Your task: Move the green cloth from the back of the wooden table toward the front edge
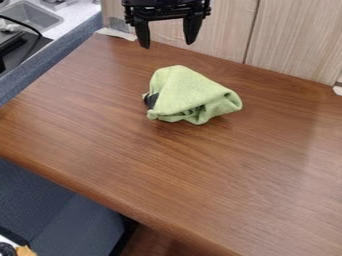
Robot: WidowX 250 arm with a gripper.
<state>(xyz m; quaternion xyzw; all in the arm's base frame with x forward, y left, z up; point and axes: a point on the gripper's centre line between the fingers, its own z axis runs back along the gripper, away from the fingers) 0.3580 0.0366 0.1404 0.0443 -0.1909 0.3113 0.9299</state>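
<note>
So the pincer (165, 42) is up at the top of the frame, spread wide, and there's a crumpled green cloth (189, 95) on the table (200, 170), just above the frame's center.

Soft, fairly bright light with a pale sheen.
A broad, hazy reflection lightens the right side of the table (287, 165), while its far left looks deeper brown. A faint, soft-edged shadow lies against the near side of the cloth (190, 92), with darker hollows in its folds. The counter (81, 14) at far left is bright; the floor (157, 242) below the table's near edge is dim.
</note>
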